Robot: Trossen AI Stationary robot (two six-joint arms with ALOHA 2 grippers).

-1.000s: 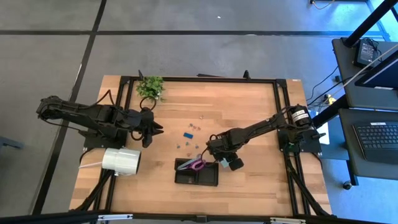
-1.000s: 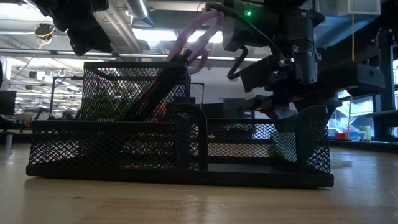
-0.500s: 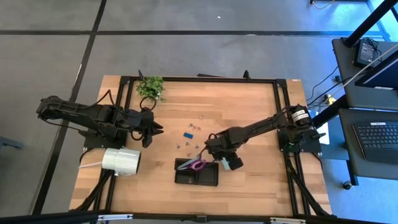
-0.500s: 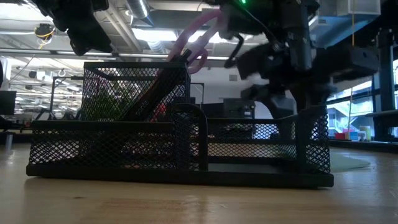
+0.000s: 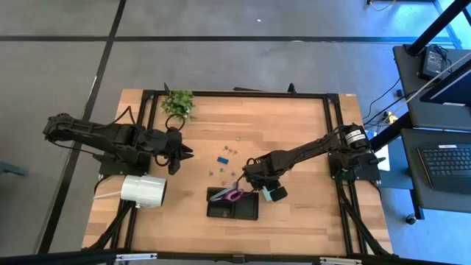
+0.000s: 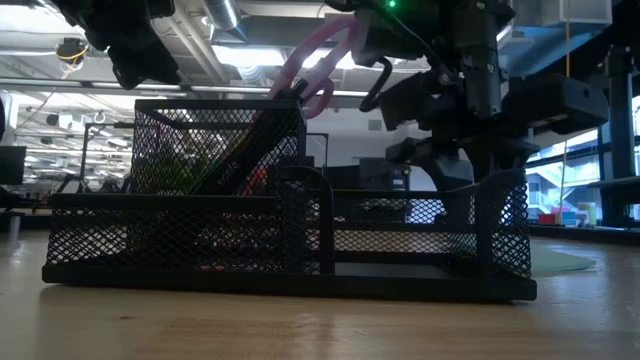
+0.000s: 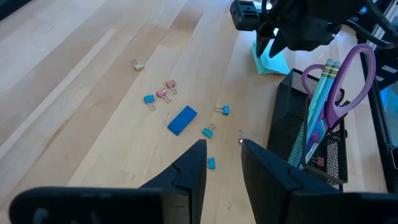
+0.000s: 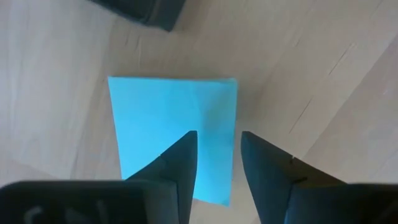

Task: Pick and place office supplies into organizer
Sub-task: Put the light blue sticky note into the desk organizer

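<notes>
The organizer (image 5: 233,206) is seen near the front edge of the table (image 5: 294,140), its long axis running left to right in the high view. One pair of purple-handled scissors (image 5: 228,195) is stood in its taller left compartment, leaning, with the handles uppermost and tilted toward the right arm's side; two pencils (image 7: 324,81) are propped beside them in the same compartment.

One sticky-note pad (image 8: 174,134), shown light blue, is laid flat on the wood just beside the organizer's right end. The right gripper (image 8: 216,163) is held directly above it, pointing downward, with its fingers (image 8: 180,165) parted by a narrow gap and nothing seen between them; whether the tips touch the pad cannot be told.

The left gripper (image 7: 222,163) is held well apart from the organizer, over the table's left half, near a big white roll (image 5: 143,189). Its fingers are slightly parted and nothing is gripped. Ahead of it, loose on the wood, one blue eraser-like block (image 7: 182,120) and about eight small clips (image 7: 149,99) in blue, pink and yellow are scattered. One small green plant (image 5: 179,102) is stood at the far left edge.
</notes>
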